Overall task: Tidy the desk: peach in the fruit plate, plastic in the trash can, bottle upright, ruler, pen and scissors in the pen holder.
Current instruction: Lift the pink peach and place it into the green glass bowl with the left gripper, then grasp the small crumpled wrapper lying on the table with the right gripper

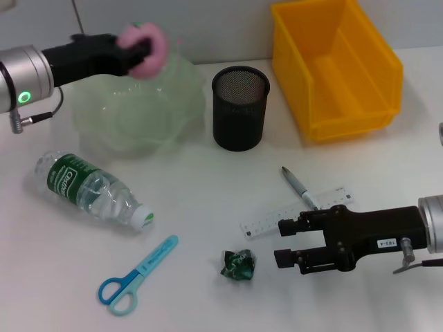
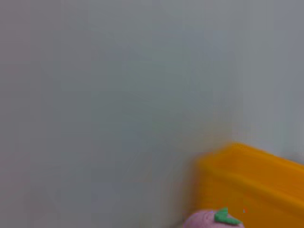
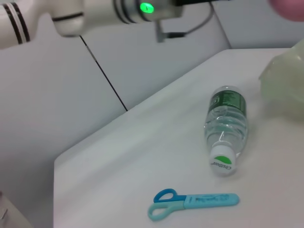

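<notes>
My left gripper (image 1: 142,50) is shut on the pink peach (image 1: 149,50) and holds it above the pale green fruit plate (image 1: 135,111) at the back left. The peach's top shows in the left wrist view (image 2: 211,221). A water bottle (image 1: 93,190) lies on its side at the left; it also shows in the right wrist view (image 3: 227,121). Blue scissors (image 1: 136,275) lie at the front. A crumpled green plastic wrapper (image 1: 238,265) lies just left of my open right gripper (image 1: 285,242). A pen (image 1: 299,187) and a clear ruler (image 1: 294,211) lie beside it. The black mesh pen holder (image 1: 239,107) stands mid-back.
A yellow bin (image 1: 336,66) stands at the back right, also seen in the left wrist view (image 2: 256,185). A grey wall runs behind the white table.
</notes>
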